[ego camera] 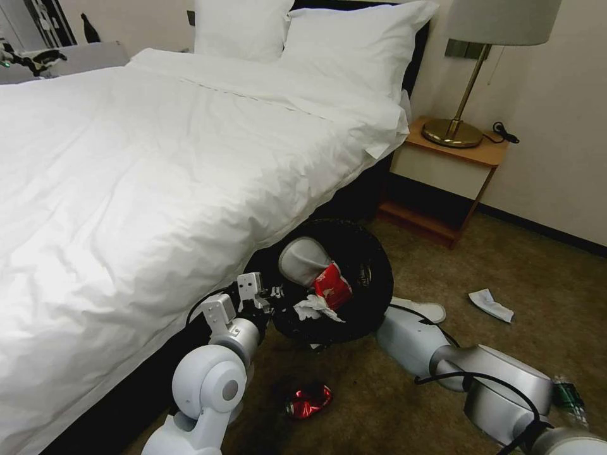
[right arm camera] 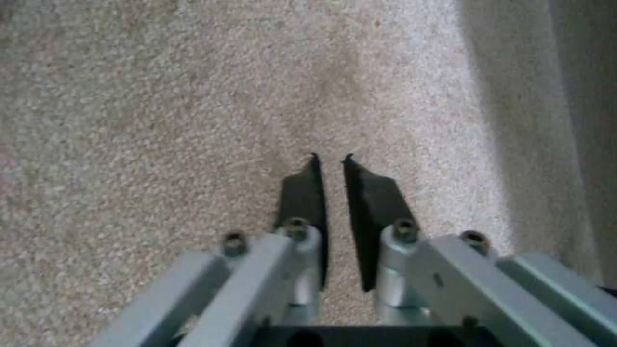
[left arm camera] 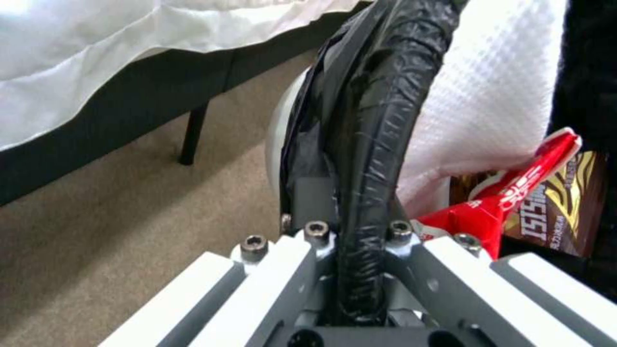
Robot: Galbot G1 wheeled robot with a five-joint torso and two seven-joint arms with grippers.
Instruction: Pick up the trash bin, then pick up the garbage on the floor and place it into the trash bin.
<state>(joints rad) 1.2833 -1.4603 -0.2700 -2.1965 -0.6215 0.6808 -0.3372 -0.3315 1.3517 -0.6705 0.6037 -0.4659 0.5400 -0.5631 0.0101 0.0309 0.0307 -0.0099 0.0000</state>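
We find the left gripper [left arm camera: 360, 270] clenched on the trash bin [ego camera: 354, 253] rim, which runs up between its jaws, holding the bin tilted beside the bed [ego camera: 126, 189] with its mouth open for loading. Beyond the jaws lie a red packet [left arm camera: 514, 202] and a slipper [left arm camera: 489, 96]. The right gripper [right arm camera: 331, 166], jaws nearly closed and empty, points at bare carpet; its target is probably hidden.

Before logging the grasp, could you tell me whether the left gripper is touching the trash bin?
Touching: the left wrist view shows the left gripper clamped on the trash bin rim.
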